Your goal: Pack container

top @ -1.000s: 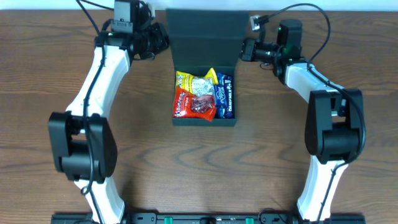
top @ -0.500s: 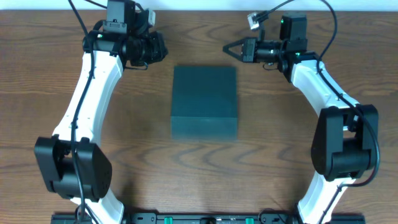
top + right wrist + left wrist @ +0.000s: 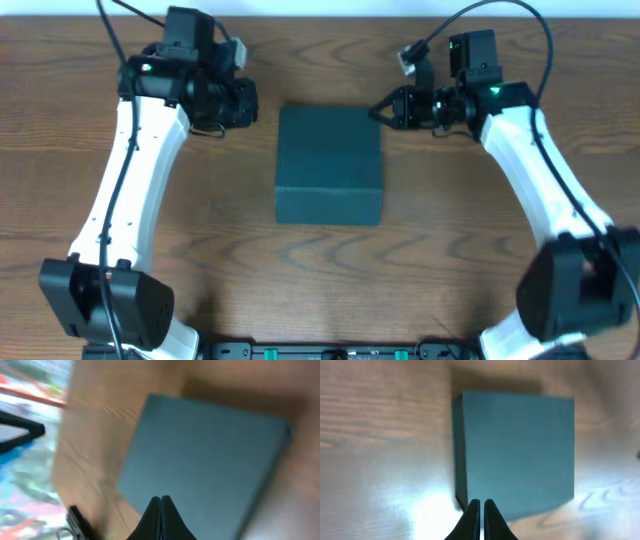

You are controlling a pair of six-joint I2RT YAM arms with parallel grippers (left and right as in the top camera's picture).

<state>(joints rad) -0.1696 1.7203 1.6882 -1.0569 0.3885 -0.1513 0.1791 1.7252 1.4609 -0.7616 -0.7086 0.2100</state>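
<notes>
The dark teal-green container (image 3: 330,165) sits in the middle of the wooden table with its flap lid down, so its contents are hidden. It also shows in the left wrist view (image 3: 517,450) and in the right wrist view (image 3: 200,460). My left gripper (image 3: 248,100) is shut and empty, off the container's far left corner; its tips (image 3: 481,501) hover at the box's edge. My right gripper (image 3: 378,112) is shut and empty, right at the far right corner, with its tips (image 3: 161,497) over the lid.
The brown wood table (image 3: 200,250) surrounds the box. Both arm bases stand at the front left and front right. A cluttered floor area with a dark stand (image 3: 20,427) lies beyond the table edge.
One second ago the lid stood open with snack packets showing; now it is down. My right gripper has closed and come down to the box's far right corner. My left gripper shifted slightly nearer.
</notes>
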